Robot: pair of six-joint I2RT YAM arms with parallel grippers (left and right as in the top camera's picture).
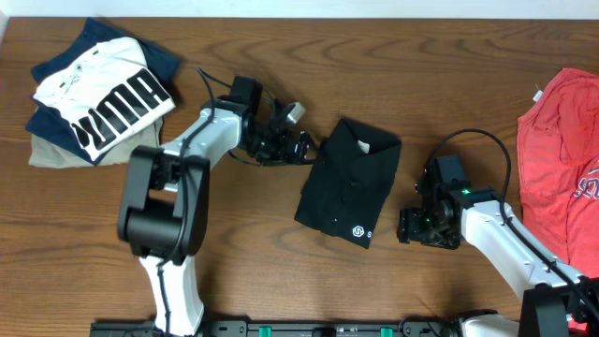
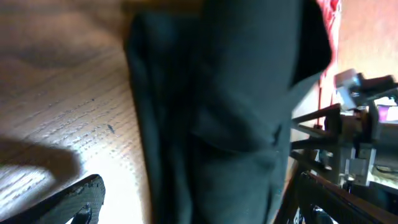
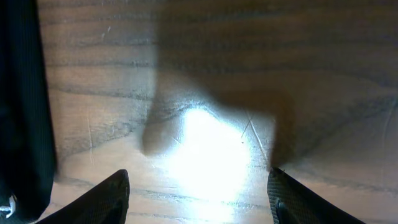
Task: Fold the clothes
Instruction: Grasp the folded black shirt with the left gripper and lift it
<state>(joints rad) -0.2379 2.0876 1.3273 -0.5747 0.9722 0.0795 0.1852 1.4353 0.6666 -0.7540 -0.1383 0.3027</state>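
The soft red T-shirt (image 1: 560, 140) runs off the overhead's right edge; tiny white lettering (image 1: 368, 234) on the black fabric garment (image 1: 351, 183) is unreadable.

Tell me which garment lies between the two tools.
The black shirt, folded, sits between the left tool and right tool. The PUMA shirt and red shirt lie outside them, at opposite ends.

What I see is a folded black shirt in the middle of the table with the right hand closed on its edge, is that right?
Not quite. The black shirt does lie folded in the middle of the table, but the right hand is open over bare wood beside it, gripping nothing. The right wrist view shows this.
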